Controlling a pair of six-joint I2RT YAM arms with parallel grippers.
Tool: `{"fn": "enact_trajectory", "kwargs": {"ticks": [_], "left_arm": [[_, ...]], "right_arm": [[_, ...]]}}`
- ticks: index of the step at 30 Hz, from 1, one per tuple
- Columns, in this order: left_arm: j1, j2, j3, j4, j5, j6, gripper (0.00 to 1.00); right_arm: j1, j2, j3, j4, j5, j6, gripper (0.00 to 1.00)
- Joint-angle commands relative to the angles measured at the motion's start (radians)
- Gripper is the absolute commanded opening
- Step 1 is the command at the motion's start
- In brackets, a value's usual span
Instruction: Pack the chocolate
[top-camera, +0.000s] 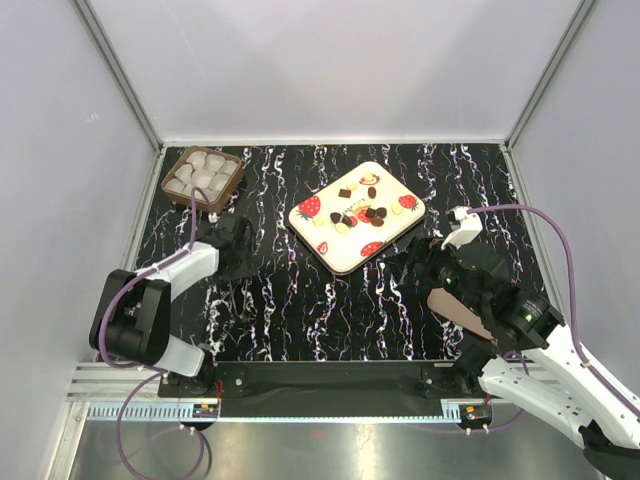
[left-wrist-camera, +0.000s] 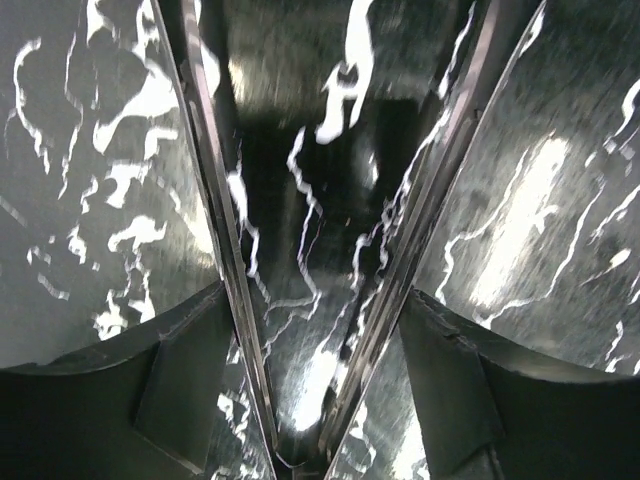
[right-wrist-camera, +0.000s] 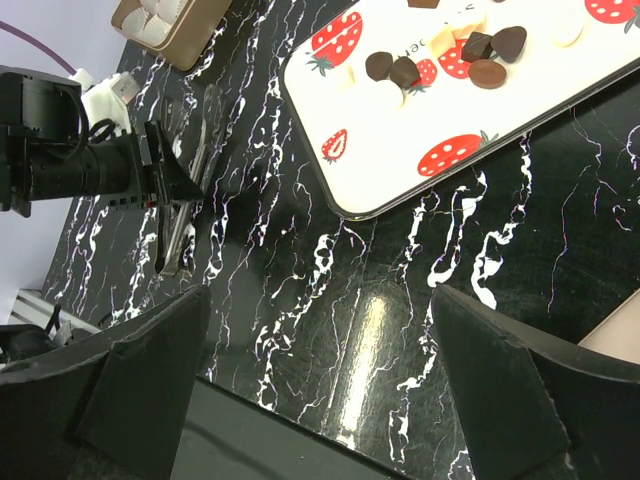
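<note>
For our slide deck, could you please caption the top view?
Chocolates lie scattered on a strawberry-print tray at mid-table; a brown box of white paper cups sits far left.

**Table layout, by position**

- Black, white-veined marble-pattern table: bears all items.
- Brown square box of white paper cups: far left corner.
- Cream rectangular strawberry-printed tray: centre, right of the box, well apart.
- Small brown, tan and cream chocolates: on the tray.
- Slim metal tongs: before the box, left of the tray.

No legible text or labels.
</note>
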Motion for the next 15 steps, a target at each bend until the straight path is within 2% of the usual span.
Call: {"fn": "enact_trajectory", "kwargs": {"ticks": [1, 8, 9, 15], "left_arm": [[-0.007, -0.087, 0.059, -0.097, 0.001, 0.005, 0.68], [-0.027, -0.201, 0.201, -0.295, 0.027, 0.063, 0.61], [-0.031, -0.204, 0.230, -0.316, 0.027, 0.068, 0.56], [-0.082, -0.244, 0.299, -0.418, 0.033, 0.082, 0.45]], "right_arm": [[0.001, -0.007, 0.029, 0.015, 0.022, -0.013, 1.00], [0.001, 0.003, 0.034, 0.031, -0.012, 0.011, 1.00], [0.002, 0.002, 0.031, 0.032, -0.015, 0.014, 1.00], [0.002, 0.003, 0.042, 0.018, -0.013, 0.028, 1.00]]}}
